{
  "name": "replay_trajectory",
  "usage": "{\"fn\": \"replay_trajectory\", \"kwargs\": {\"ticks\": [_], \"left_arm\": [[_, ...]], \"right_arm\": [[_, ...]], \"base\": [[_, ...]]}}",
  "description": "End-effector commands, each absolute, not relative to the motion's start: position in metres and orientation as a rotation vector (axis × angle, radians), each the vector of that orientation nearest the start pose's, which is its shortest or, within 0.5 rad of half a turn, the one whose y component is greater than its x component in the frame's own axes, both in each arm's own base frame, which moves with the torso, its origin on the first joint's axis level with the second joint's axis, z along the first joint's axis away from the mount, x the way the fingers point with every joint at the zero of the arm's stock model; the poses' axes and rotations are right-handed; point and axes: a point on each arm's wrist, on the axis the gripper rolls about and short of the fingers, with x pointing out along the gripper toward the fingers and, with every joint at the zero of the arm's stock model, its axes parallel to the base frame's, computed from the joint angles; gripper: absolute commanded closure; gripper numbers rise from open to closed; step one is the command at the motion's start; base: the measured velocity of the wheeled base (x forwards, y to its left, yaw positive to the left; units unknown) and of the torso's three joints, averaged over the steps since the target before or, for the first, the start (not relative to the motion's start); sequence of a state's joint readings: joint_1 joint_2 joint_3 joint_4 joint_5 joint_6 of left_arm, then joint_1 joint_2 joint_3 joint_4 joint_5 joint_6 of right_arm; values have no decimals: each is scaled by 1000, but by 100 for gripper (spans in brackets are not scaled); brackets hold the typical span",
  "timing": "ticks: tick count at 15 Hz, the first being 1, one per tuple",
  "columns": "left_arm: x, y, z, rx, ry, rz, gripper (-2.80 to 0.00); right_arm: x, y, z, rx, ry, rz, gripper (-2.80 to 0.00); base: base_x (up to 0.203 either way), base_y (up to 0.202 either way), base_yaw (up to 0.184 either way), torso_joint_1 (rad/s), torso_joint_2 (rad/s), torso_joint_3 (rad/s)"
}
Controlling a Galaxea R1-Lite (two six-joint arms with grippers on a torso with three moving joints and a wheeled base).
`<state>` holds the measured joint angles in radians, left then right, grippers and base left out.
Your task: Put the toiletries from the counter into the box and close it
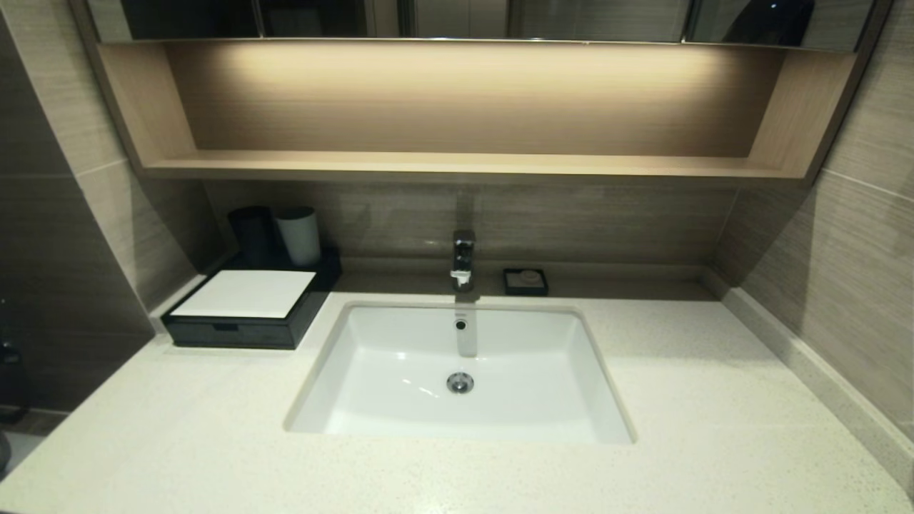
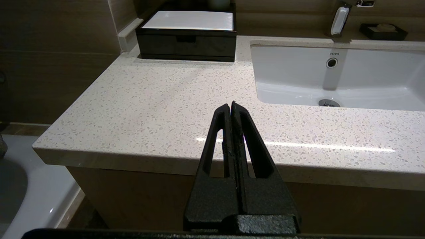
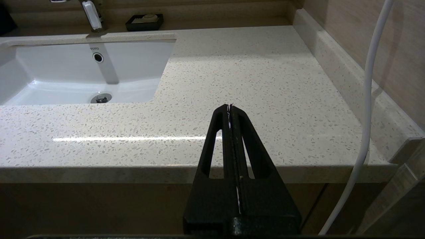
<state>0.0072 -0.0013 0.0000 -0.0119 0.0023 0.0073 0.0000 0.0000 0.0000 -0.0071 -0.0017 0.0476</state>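
The left hand (image 2: 231,105) is held level, fingers pressed together. The right hand (image 3: 229,107) is held likewise, with nothing gripped.

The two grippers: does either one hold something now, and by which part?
Nothing is held. The left gripper and the right gripper are both shut with nothing between them, each hanging before the front edge of the counter.
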Motion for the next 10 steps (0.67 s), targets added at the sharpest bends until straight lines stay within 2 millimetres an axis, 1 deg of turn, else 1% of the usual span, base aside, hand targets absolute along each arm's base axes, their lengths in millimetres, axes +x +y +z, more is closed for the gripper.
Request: {"fn": "replay_trajectory", "kwargs": {"ticks": [1,10], "left_arm": [[-23,0,77,8,-12,11,0],[-23,0,77,8,-12,11,0]], "right_arm": [[-23,0,76,48,-6,-1,0],[-23,0,76,49,-6,-1,0]], "base": [[0,0,0,0,0,0],[0,0,0,0,0,0]]}}
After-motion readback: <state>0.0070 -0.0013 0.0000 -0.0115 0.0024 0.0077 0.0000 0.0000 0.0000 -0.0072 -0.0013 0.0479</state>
